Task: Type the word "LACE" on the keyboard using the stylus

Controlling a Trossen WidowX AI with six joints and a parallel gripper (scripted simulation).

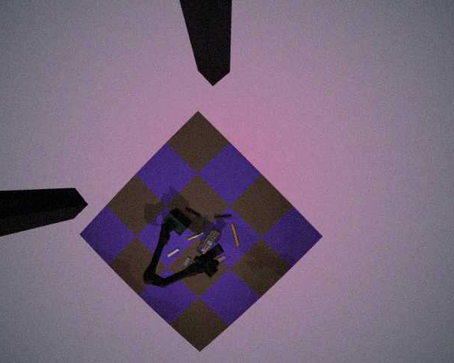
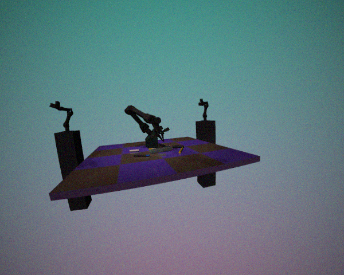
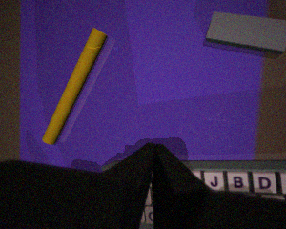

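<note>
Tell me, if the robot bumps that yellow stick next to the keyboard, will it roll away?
Probably, if bumped from the side. The yellow stick looks like a smooth round cylinder lying flat on the purple square, so it may roll. It looks straight and stiff, not bendy. Being thin, it is likely light. The gripper is shut with nothing in it, over the keyboard.

A purple and brown checkered table top (image 2: 142, 173) is seen carrying the keyboard (image 1: 208, 240), which lies near its middle. A yellow stick (image 3: 74, 86) and a grey block (image 3: 249, 31) are laid on a purple square beyond the keyboard's edge, apart from each other. Further small sticks and blocks are scattered around the keyboard.
</note>
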